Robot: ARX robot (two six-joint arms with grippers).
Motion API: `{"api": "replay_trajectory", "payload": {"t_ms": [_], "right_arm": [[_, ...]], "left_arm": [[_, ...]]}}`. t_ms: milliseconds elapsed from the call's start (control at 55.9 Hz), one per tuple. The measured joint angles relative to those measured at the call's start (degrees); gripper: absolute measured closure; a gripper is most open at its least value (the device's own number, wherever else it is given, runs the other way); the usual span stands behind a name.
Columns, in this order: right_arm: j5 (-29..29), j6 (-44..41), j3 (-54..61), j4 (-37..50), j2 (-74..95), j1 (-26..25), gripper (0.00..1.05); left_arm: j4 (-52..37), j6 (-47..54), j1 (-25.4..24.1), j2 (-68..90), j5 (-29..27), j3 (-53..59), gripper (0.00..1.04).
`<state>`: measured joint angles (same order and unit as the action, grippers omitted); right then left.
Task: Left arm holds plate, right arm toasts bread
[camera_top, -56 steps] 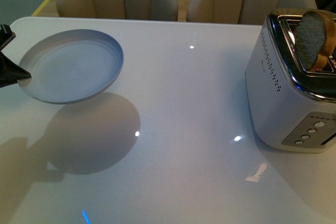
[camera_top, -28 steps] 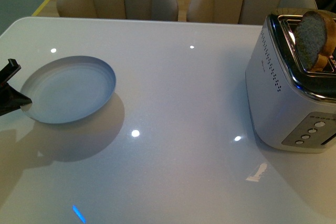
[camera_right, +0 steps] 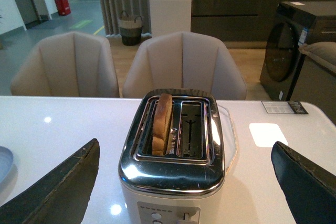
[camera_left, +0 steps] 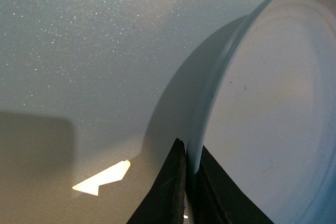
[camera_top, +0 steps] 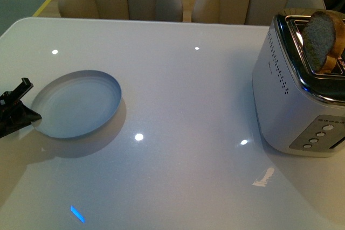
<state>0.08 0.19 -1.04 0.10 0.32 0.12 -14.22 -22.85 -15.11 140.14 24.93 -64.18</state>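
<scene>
Clamping the plate point(camera_top: 75, 103), left pincer point(camera_top: 32, 117) holds its rim.

Pale plate point(camera_left: 273, 103) rim between dark jaws of the left gripper point(camera_left: 190, 157), speckled white tabletop point(camera_left: 79, 51) behind.

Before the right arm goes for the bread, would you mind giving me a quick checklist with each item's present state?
1. Left gripper shut on the plate rim: ok.
2. Plate bare, room for a slice: ok.
3. Plate resting on the table or just above it: cannot tell.
4. Bread standing out of the toaster slot, graspable: ok.
5. Right gripper open, facing the toaster: ok.
6. Bread toasted enough: cannot tell.
</scene>
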Motion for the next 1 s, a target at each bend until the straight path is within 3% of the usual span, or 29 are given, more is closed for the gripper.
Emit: {"api": "replay_trajectory", "payload": {"t_ms": [268, 912, 1002], "right_arm": [[0.0, 0.0, 0.0, 0.0, 0.0, 0.0, 0.09], [0.0, 0.0, 0.0, 0.0, 0.0, 0.0, 0.09], [0.0, 0.0, 0.0, 0.0, 0.0, 0.0, 0.09]], "left_arm": [[-0.8, -0.2, -0.4, 0.6, -1.0, -0.1, 1.02], [-1.9, -1.7, -0.9, -10.0, -2.4, 5.3, 0.08], [-1.9, -1.9, -0.7, -13.9, -2.6, 6.6, 0.07]]}}
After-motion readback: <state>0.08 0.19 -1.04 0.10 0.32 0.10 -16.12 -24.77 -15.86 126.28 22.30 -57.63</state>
